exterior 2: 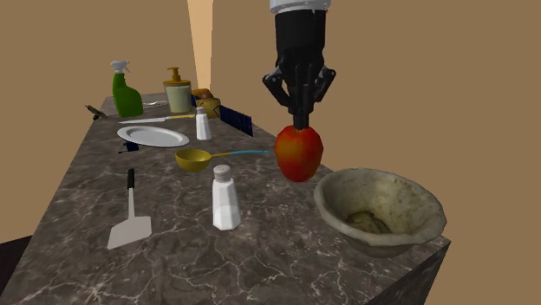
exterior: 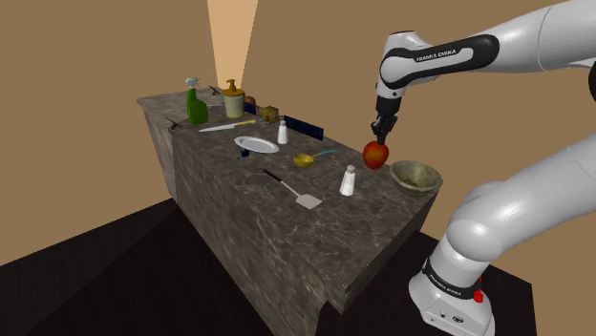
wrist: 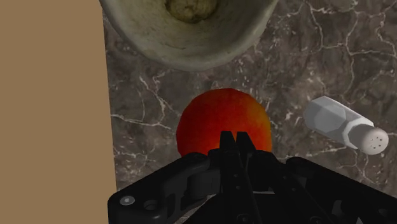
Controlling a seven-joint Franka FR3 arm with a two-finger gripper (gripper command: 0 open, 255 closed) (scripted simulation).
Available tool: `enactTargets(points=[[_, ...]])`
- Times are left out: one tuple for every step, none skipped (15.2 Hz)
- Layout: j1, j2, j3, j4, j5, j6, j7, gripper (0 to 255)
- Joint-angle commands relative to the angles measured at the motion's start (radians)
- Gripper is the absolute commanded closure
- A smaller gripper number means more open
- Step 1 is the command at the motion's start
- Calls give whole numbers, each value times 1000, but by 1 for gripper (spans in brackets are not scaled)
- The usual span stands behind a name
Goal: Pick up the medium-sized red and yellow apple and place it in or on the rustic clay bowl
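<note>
Marbled counter (exterior 2: 173, 260), apple (exterior 2: 299, 154) hanging beneath claw (exterior 2: 301, 124) clamped on its top, beside bowl (exterior 2: 390, 244)

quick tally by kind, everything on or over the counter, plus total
Apple: 1
Bowl: 1
Plate: 1
Shakers: 2
Bottles: 2, spray bottle and soap dispenser
Utensils: 3, spatula, ladle, knife
Total: 10, leaving out a few small things at the far end that I can't identify.
</note>
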Motion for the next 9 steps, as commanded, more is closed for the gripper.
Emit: enactTargets(points=[[1,-4,4,24,3,-28,-1,255],[2,-6,6,36,4,-42,-2,255],[2,-7,7,48,5,-55,-3,255],[3,-9,9,60,6,-69,-4,255],[3,-10,11,73,7,-83,-5,255],[4,-10,13,85,9,-96,-5,255],[4,-11,14,98,10,-110,-6,255],[5,-11,16,111,11,-123,-7,255],[5,-12,17,124,12,-136,-8,255]])
